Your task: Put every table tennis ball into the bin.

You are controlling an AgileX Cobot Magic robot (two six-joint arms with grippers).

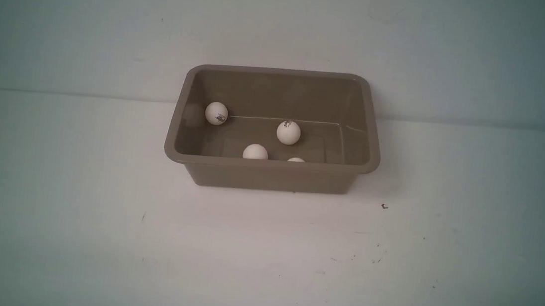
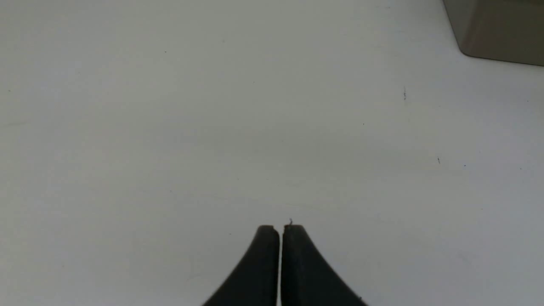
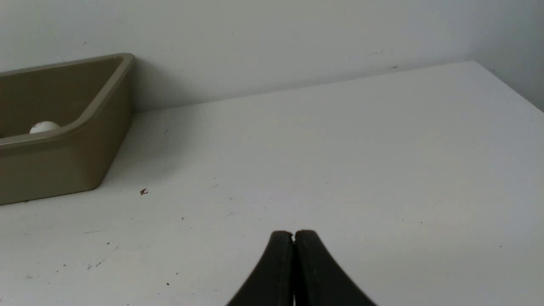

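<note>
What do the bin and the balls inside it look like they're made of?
The bin: likely moulded plastic, taupe, smooth with a soft sheen along its rounded rim. The balls: probably thin plastic, matte white, with no glare on them and small dark printed logos on two.

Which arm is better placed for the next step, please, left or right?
Neither: no pick is left. All four table tennis balls lie in the bin. Left gripper and right gripper are shut, holding nothing.

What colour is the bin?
Grey-brown taupe, plain, no pattern; the bin shows best in the front view.
</note>
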